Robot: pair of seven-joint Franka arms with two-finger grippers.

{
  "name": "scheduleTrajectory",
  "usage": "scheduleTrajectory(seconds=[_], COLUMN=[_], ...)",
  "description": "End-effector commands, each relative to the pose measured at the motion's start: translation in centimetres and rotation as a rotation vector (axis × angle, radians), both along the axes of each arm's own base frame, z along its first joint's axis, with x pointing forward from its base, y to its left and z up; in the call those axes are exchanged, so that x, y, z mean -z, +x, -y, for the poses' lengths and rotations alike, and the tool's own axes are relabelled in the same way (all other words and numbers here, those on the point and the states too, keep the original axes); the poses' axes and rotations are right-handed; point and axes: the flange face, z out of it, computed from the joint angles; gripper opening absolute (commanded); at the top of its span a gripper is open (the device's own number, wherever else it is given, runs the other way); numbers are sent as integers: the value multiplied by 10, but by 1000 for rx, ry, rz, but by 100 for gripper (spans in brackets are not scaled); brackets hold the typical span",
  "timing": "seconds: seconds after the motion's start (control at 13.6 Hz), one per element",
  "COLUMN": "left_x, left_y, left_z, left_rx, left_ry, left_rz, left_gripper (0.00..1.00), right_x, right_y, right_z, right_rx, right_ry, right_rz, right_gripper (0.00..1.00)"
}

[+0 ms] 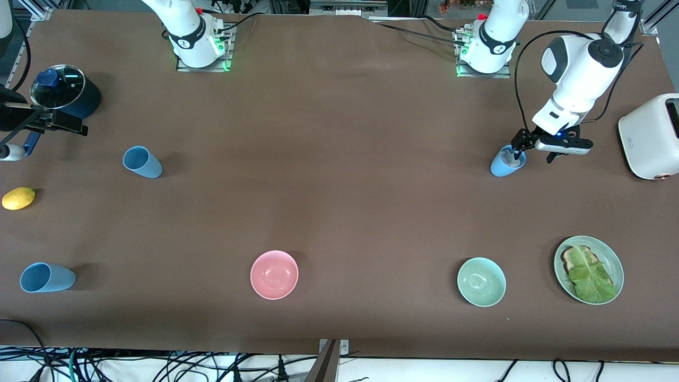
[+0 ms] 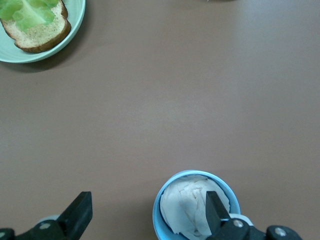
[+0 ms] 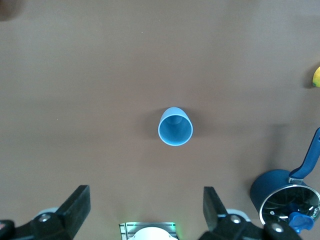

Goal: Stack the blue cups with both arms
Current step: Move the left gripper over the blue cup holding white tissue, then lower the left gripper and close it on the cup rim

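Light-blue matte plastic tumblers, three in number, are shown on the brown worktop (image 1: 339,175). One upright cup (image 1: 507,162) stands toward the left arm's end, with pale crumpled material seen inside it in the left wrist view. A second cup (image 1: 142,162) stands toward the right arm's end, and a third cup (image 1: 46,277) stands upright nearer the front camera.

The left hand (image 1: 522,151) is positioned at the rim of the first cup with its fingers spread; one finger (image 2: 216,211) is seen over the mouth, the other well outside the wall, so nothing is gripped. The right hand (image 3: 145,210) is held high over the worktop above the second cup, fingers apart and empty.

Several hazards may be judged from this arrangement:
- A rim pinch on a thin tapering wall may slip or tilt the cup as it is lifted.
- The filling may be pressed or dragged out by the finger over the mouth, and it would be expected to prevent another cup from nesting fully.
- The white toaster (image 1: 651,136) stands just beside the left hand and may be struck by a sideways swing.
- The dark blue lidded pot (image 1: 66,95) and yellow lemon (image 1: 18,198) lie near the right arm's cups and may be knocked.
- The third cup may tip when touched.
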Motion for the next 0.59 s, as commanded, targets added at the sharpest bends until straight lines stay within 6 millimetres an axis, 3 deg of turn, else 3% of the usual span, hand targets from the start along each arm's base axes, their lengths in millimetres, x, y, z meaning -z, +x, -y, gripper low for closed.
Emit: scheduleTrajectory(seconds=[0.0, 0.52], left_x=[2, 9], left_y=[-5, -7], left_z=[-13, -12], left_rx=[13, 14], left_ry=[8, 8], left_rz=[14, 13], left_gripper=[100, 100], right_x=[-5, -8], right_y=[-3, -3], right_z=[4, 0], right_rx=[-5, -2], right_ry=[3, 1], right_rz=[1, 7], right_gripper=[100, 100])
